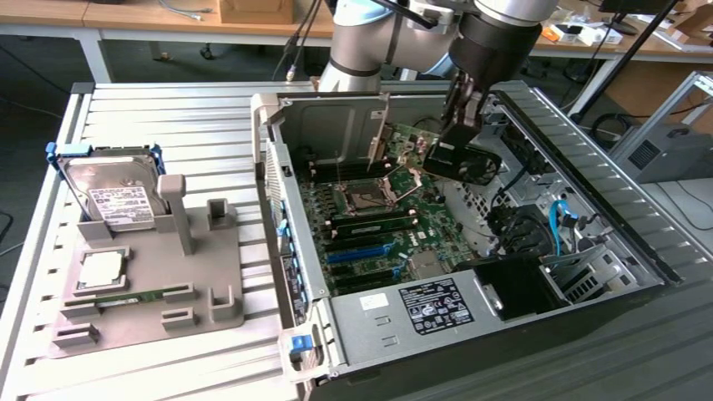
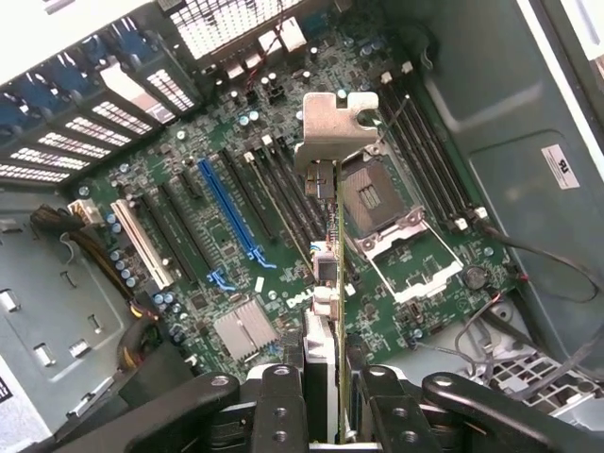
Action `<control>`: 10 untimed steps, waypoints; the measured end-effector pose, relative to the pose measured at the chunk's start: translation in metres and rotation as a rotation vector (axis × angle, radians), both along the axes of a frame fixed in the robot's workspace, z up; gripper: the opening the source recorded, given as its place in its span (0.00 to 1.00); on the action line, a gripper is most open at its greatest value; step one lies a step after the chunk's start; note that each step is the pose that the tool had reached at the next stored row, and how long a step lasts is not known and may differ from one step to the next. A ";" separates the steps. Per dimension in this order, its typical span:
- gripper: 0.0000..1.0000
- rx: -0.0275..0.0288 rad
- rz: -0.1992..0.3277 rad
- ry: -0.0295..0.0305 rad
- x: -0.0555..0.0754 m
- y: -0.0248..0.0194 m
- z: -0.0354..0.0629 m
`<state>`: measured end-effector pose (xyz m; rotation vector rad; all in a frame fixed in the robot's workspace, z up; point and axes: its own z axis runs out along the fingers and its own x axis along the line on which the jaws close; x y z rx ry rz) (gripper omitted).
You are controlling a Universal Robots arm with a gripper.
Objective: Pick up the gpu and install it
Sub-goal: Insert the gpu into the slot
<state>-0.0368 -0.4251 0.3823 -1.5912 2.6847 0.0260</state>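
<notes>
**Gpu held edge-on over the motherboard**

Gripper pinches the card's edge, jaws part-closed. Its silver bracket points toward the case's vented wall, probably to line the card up with the blue slot.

gpu bracket bare matt metal; motherboard glossy green; gripper matt black.

table: white slatted metal | rear: wooden desks | floor: dark | light: even
</notes>
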 end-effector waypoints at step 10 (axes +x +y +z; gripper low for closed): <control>0.27 0.0000 0.055 0.0000 0.000 0.0000 0.0000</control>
